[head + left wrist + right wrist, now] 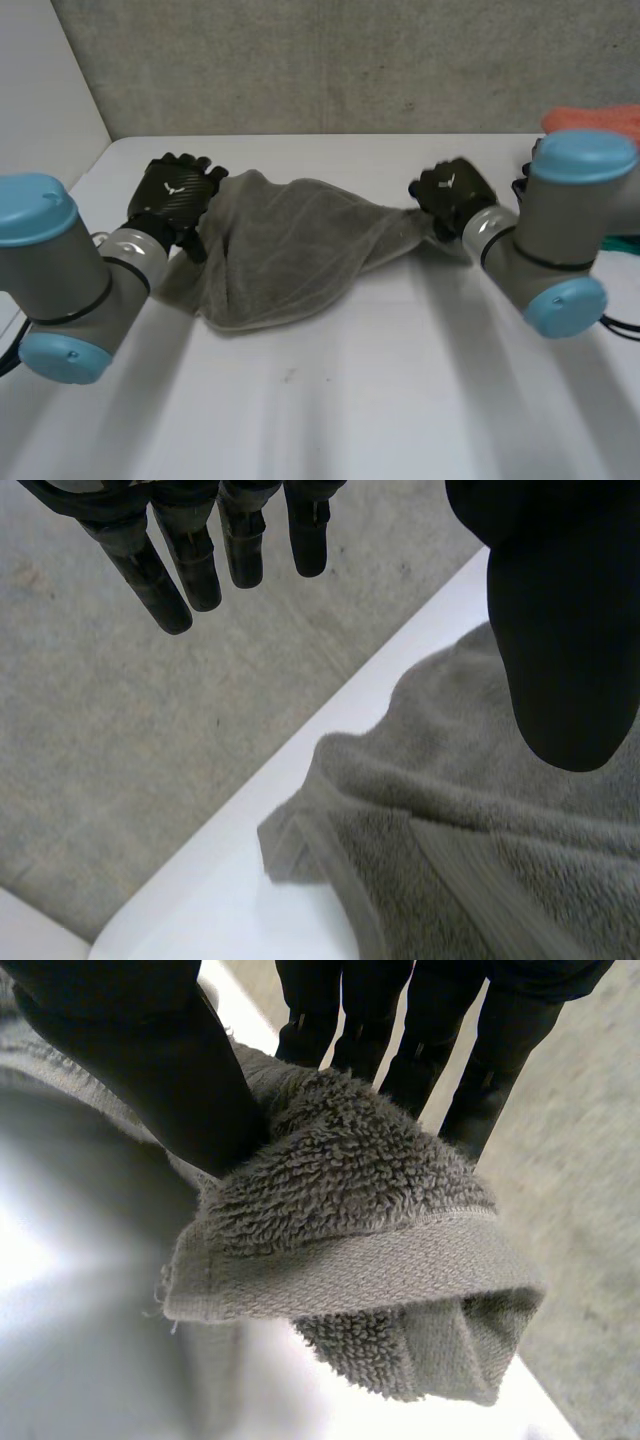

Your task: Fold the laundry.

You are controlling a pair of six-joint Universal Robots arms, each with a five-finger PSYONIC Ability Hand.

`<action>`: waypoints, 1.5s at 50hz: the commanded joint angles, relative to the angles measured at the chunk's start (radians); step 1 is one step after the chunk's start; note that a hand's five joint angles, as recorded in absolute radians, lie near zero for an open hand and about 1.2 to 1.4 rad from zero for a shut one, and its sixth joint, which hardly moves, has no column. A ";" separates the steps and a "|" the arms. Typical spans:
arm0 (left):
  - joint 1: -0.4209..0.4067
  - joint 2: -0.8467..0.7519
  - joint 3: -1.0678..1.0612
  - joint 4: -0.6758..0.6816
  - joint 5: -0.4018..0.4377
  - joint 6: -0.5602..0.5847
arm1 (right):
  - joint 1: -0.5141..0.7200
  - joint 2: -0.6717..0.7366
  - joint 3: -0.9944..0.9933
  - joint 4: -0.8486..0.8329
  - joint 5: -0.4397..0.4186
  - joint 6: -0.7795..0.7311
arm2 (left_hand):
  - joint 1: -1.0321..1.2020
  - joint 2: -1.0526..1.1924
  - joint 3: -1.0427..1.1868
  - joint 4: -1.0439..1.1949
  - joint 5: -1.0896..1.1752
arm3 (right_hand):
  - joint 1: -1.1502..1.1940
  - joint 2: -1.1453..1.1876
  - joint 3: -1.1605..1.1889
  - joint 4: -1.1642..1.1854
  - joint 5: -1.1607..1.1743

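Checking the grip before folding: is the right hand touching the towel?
Touching. The right wrist view shows the right hand pinching a bunched corner of the towel between its thumb and fingers.

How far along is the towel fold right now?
Nothing looks folded yet: the grey towel sits bunched and rumpled on the white table. In hand: the right robot hand pinches one hemmed end between thumb and fingers; the left robot hand is at the opposite end, fingers straight, gripping nothing. Left: grasp that end, spread the towel flat, then fold.
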 commanded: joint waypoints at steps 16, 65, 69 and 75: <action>0.240 -0.056 0.002 -0.268 0.176 0.216 | -0.021 -0.233 -0.119 0.505 0.019 0.026 | -0.025 -0.034 -0.037 -0.028 -0.049 | 0.348 0.230 0.212 0.201 0.253; 0.145 -0.311 0.252 -0.345 0.280 0.295 | -0.063 -0.175 0.165 0.307 -0.015 0.035 | 0.953 0.944 0.941 0.950 0.929 | 0.348 0.230 0.212 0.201 0.253; 0.137 -0.328 0.269 -0.346 0.280 0.295 | -0.061 -0.176 0.171 0.307 -0.015 0.035 | 1.006 0.997 0.994 1.003 0.982 | 0.348 0.230 0.212 0.201 0.253; 0.128 -0.345 0.293 -0.346 0.277 0.296 | -0.061 -0.178 0.171 0.307 -0.015 0.035 | 1.196 1.187 1.184 1.194 1.173 | 0.348 0.230 0.212 0.201 0.253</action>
